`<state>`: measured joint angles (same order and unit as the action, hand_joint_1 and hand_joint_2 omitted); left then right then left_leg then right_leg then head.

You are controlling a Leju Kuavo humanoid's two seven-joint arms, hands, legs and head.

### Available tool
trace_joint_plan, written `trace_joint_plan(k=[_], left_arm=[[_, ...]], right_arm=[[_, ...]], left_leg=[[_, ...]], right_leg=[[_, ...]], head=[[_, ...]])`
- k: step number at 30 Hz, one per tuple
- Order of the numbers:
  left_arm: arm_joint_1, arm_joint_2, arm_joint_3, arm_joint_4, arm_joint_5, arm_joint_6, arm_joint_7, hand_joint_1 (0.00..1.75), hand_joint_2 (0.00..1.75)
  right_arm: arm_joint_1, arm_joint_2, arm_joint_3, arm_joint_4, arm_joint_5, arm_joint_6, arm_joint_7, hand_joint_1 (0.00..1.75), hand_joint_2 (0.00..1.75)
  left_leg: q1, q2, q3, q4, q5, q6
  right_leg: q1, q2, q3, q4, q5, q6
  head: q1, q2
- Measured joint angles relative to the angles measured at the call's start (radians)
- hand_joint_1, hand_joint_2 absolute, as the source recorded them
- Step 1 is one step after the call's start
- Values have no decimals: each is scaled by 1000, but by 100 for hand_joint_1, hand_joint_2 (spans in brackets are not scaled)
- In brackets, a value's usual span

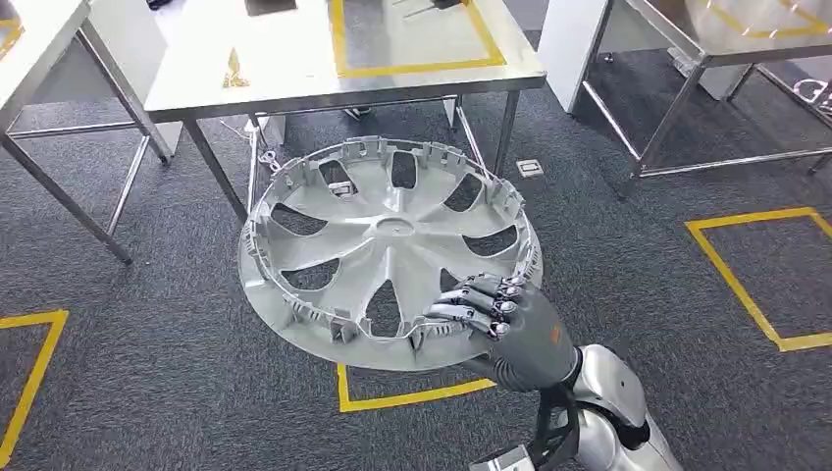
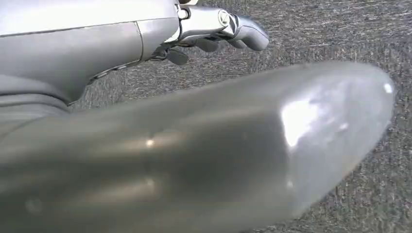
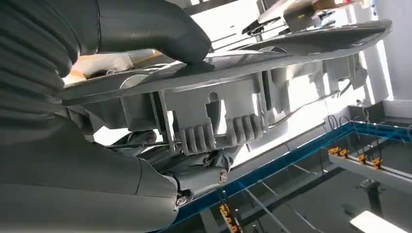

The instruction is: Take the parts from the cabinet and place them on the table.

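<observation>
Spreading across the far side of the head view, the steel surface (image 1: 294, 69) with its yellow taped rectangle (image 1: 412, 39) stands ahead over grey carpet, probably where the part is meant to be set down. Nearer hangs the silver wheel cover (image 1: 388, 250), the task's part, in the air above the floor and short of that surface, its ribbed back with clips turned upward and its plane tilted slightly. It is carried by one edge, a natural way to hold so broad and thin a disc. The right robot hand (image 1: 491, 309) grips the near rim, dark fingers (image 1: 471, 299) curled over the upper edge; in the right wrist view the thick thumb (image 3: 160, 29) presses on the opposite face, so the rim is pinched from both sides. Such an off-centre hold likely lets the far side droop. The left robot hand (image 2: 218, 26) hangs over the carpet, fingers open, holding nothing.
</observation>
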<state>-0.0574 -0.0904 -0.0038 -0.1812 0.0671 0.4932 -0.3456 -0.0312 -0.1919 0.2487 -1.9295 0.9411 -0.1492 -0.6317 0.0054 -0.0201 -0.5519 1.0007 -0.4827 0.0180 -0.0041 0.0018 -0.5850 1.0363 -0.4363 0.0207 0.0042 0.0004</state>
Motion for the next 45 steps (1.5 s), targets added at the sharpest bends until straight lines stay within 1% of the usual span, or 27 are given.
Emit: trace_joint_plan(k=[2, 5, 6, 8, 10, 11, 12, 13, 14, 16, 18, 19, 21, 22, 24, 26, 27, 31, 33, 35, 36, 37, 38, 39, 41, 43, 45], left_arm=[[-3, -3, 0, 0, 0, 0, 0, 0, 0], [-3, -3, 0, -1, 0, 0, -1, 0, 0], [-2, -3, 0, -1, 0, 0, -1, 0, 0], [-2, -5, 0, -1, -1, 0, -1, 0, 0], [-2, -5, 0, -1, -3, 0, -1, 0, 0], [-2, -4, 0, -1, -3, 0, -1, 0, 0], [-3, -4, 0, -1, -3, 0, -1, 0, 0], [-2, -5, 0, -1, -3, 0, 0, 0, 0], [2, -5, 0, -1, -3, 0, -1, 0, 0], [1, -5, 0, -1, -3, 0, -1, 0, 0], [-4, -6, 0, -2, -3, 1, -2, 0, 0], [-5, -6, 0, -2, -3, 1, -2, 0, 0], [1, -6, 0, -2, -3, 2, -2, 0, 0], [4, -6, 0, -1, -1, 2, -2, 0, 0], [5, -6, 0, 0, -2, 2, -2, 0, 0], [8, -3, 0, 1, -2, 2, -1, 0, 0], [6, -3, 0, 3, -2, 2, 0, 0, 0], [7, -6, 1, 1, -1, 3, -2, 0, 0], [3, -3, 3, 1, -2, 5, -2, 0, 0], [2, -3, 3, 1, -2, 5, -2, 0, 0], [4, -4, 3, 1, -2, 5, -2, 0, 0], [6, -5, 4, 2, -2, 5, -2, 0, 0], [7, -5, 4, 2, -2, 5, -2, 0, 0], [6, -5, 4, 2, -2, 5, -2, 0, 0], [6, -8, 4, 2, -2, 5, -2, 0, 0], [2, -9, 4, 2, -2, 5, -2, 0, 0], [6, -10, 4, 2, -2, 5, -2, 0, 0]], right_arm=[[-1, 0, 0, -4, 0, 0, 0, 175, 175], [2, 0, 0, -6, 1, 0, -1, 175, 175], [4, 0, 0, -6, 1, 0, -1, 175, 175], [12, 0, 0, -6, 1, 0, 0, 175, 175], [16, 0, 0, -6, 1, 0, 1, 175, 175], [17, 0, 0, -5, 2, 0, 2, 175, 175], [18, 0, 0, -6, 1, 0, 2, 175, 175], [22, -1, 0, -6, 2, 0, 3, 175, 175], [23, 0, 0, -7, 2, 0, 3, 175, 175], [26, 0, 0, -8, 4, 1, 3, 175, 175], [26, 0, 0, -8, 4, 2, 3, 175, 175], [27, 0, 0, -8, 4, 2, 5, 175, 175], [27, 0, 0, -8, 4, 0, 3, 175, 175], [31, 0, 0, -8, 4, 1, 3, 175, 175], [36, 0, 0, -8, 6, 0, 1, 175, 175], [38, 0, 0, -8, 10, 0, 3, 175, 175], [42, 1, 0, -7, 12, -1, 3, 175, 175], [45, 3, -1, -8, 13, -2, 3, 175, 175], [43, 3, -2, -8, 13, -2, 3, 175, 175], [44, 3, -3, -8, 13, -2, 1, 175, 175], [44, 3, -3, -8, 13, -2, 1, 175, 175], [45, 4, -3, -8, 13, -2, 1, 175, 175], [46, 4, -3, -7, 13, -1, 1, 175, 175], [47, 4, -3, -6, 13, 0, 1, 175, 175], [48, 4, -3, -6, 13, 0, 1, 175, 175], [48, 4, -5, -6, 12, -1, 0, 175, 175], [48, 4, -5, -7, 13, 0, 0, 175, 175]], left_leg=[[7, 3, 15, -8, 7, 5], [9, 3, 10, -5, 0, 5], [12, 4, 10, -3, -3, 0], [24, 2, 16, 5, -12, -14], [37, -1, 22, 20, -27, -32], [37, -2, 22, 26, -32, -43], [34, -2, 16, 26, -37, -52], [31, -2, 12, 21, -43, -60], [33, -2, 29, 37, -34, -72], [38, 5, 33, 43, -40, -79], [33, 14, -20, 141, -68, -79], [29, 14, -83, 234, -99, -79], [25, 14, -171, 345, -149, -73], [22, 14, -185, 338, -138, -66], [13, 14, -164, 226, -61, -49], [-1, 18, -131, 70, 80, -24], [-7, 19, -135, 64, 51, -24], [1, 10, -92, 48, 50, 0], [-1, 9, -69, 43, 37, 13], [-1, 6, -57, 43, 22, 15], [-2, 5, -47, 43, 12, 15], [-3, 5, -36, 43, 2, 15], [-3, 3, -22, 43, -8, 14], [-4, 1, -7, 43, -18, 12], [-3, 1, 6, 41, -37, 9], [-6, -4, 17, 39, -52, -7], [-6, -3, 37, 48, -34, -21]], right_leg=[[-3, 1, -15, 43, -49, 6], [-15, 1, -119, 252, -154, 25], [-19, 1, -136, 280, -158, 30], [-29, 0, -100, 199, -99, 42], [-43, 0, -12, 15, -6, 56], [-33, 7, -17, 3, -51, 53], [-31, -2, -19, 8, -84, 27], [-29, 0, -18, 6, -54, 18], [-33, 3, -16, 6, -54, 2], [-30, 2, 15, 2, -59, -16], [-27, -2, 30, 2, -67, -30], [-24, -3, 33, 2, -74, -35], [-17, -2, 44, 2, -89, -42], [-14, 1, 56, 2, -97, -42], [-11, 2, 85, 2, -118, -39], [-11, 1, 100, -1, -140, -33], [-5, 6, 113, 1, -151, -24], [-5, 4, 130, 15, -149, -1], [-7, 2, 76, 122, -150, 7], [-7, 3, -26, 245, -209, 17], [-6, 3, -69, 281, -245, 18], [-6, 2, -90, 277, -248, 17], [-6, 3, -92, 238, -221, 14], [-5, 2, -78, 170, -166, 7], [6, -2, -44, 19, -21, -14], [13, 2, -44, 13, -50, -22], [10, 5, -27, -10, -33, -41]], head=[[3, 0], [3, 0], [3, 0], [3, 0], [5, 0], [10, 0], [12, 0], [10, 0], [8, 0], [5, 0], [-1, 0], [-4, 0], [-4, 0], [-4, 0], [-5, 0], [-5, 0], [-9, 0], [-7, 0], [-1, 0], [0, 0], [0, 0], [0, 0], [0, 0], [1, 0], [2, 0], [3, 0], [3, 0]])
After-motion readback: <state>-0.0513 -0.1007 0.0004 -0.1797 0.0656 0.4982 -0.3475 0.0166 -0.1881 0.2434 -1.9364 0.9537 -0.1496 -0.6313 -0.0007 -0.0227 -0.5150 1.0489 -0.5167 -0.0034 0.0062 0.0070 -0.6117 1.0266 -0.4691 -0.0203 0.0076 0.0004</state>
